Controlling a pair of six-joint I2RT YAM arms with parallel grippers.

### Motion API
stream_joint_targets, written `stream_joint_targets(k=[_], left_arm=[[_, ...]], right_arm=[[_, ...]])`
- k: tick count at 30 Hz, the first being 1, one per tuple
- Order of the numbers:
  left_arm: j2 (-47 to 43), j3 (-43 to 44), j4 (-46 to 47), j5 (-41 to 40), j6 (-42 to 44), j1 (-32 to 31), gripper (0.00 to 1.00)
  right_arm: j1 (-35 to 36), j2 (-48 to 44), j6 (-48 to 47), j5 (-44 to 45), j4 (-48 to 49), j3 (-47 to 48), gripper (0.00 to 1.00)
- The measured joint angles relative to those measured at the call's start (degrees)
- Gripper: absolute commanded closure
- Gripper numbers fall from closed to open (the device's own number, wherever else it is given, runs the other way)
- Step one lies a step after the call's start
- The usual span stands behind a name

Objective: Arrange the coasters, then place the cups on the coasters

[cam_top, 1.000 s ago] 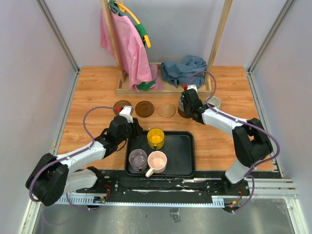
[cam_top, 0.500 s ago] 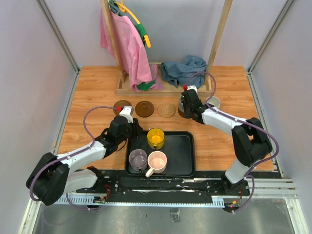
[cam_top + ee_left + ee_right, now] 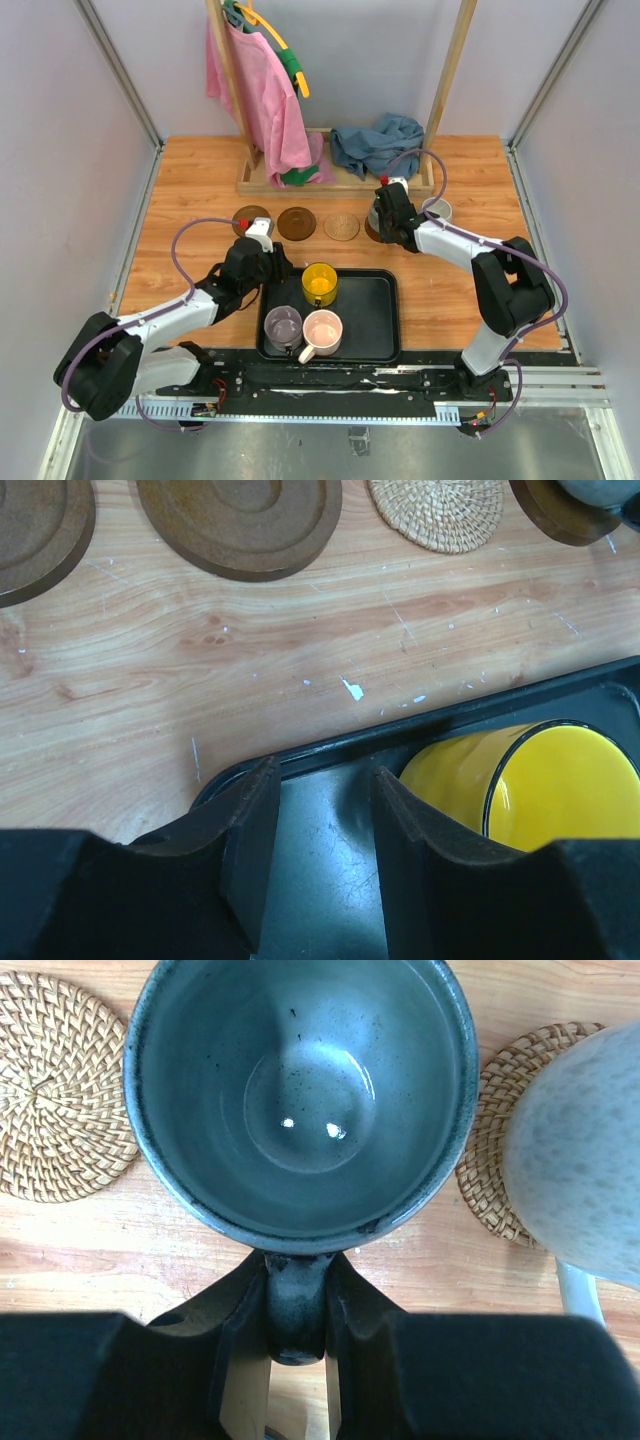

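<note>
Our right gripper (image 3: 297,1332) is clamped on the handle of the grey mug (image 3: 300,1090), which sits over a dark coaster (image 3: 548,510) between two woven coasters (image 3: 60,1090); the white mug (image 3: 580,1150) stands on one. Our left gripper (image 3: 320,815) hangs with jaws apart, holding nothing, above the black tray (image 3: 375,320) beside the yellow mug (image 3: 545,790). We see a scratched wooden tabletop (image 3: 450,290) and pale walls (image 3: 60,150).

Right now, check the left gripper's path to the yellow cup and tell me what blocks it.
Nothing visible does. The left gripper hangs open over a corner of the black tray. Only bare tray floor lies between it and the yellow cup, just to its right.
</note>
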Motion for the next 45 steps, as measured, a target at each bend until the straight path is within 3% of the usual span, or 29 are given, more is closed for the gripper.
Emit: stream_joint_targets(k=[7, 16, 38, 45], left_arm=[[0.55, 0.0, 0.0, 0.0, 0.0, 0.0, 0.55], [0.55, 0.0, 0.0, 0.02, -0.02, 0.0, 0.55], [-0.22, 0.0, -0.02, 0.02, -0.26, 0.0, 0.55], [-1.84, 0.0, -0.04, 0.04, -0.2, 0.0, 0.53]], right_arm=[[-0.07, 0.0, 0.98, -0.31, -0.13, 0.0, 0.97], [-0.07, 0.0, 2.36, -0.44, -0.24, -0.04, 0.84], [-0.04, -1.84, 2.82, -0.42, -0.33, -1.51, 0.36], [0.94, -6.38, 3.61, -0.02, -1.99, -4.26, 0.21]])
